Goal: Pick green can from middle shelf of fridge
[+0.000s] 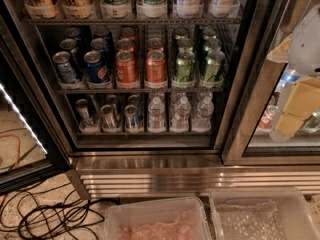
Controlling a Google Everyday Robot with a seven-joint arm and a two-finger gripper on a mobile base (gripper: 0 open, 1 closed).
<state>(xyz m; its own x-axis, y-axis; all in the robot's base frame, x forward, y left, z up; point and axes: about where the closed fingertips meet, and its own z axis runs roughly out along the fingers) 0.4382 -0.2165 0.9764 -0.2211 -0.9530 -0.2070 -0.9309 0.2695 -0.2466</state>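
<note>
Between pincer point(296, 109) and green can point(213, 66), doorframe point(251, 86)

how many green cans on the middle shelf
6 green cans in two rows of three at the middle shelf's right end; more may hide behind. End effector hangs far right, by the glass door.

Pincer point(298, 109) at far right edge of view, in front of fridge point(150, 175), on its right-door side, level with can rack. Arm shell point(306, 39) above it: rounded, smooth, pale grey-white, matte. Small tan wedge at shell's left flank. Pincer body: blocky tan-yellow pieces, flat faces, hard angular edges, larger block above smaller one. Outline soft; markings unreadable.
</note>
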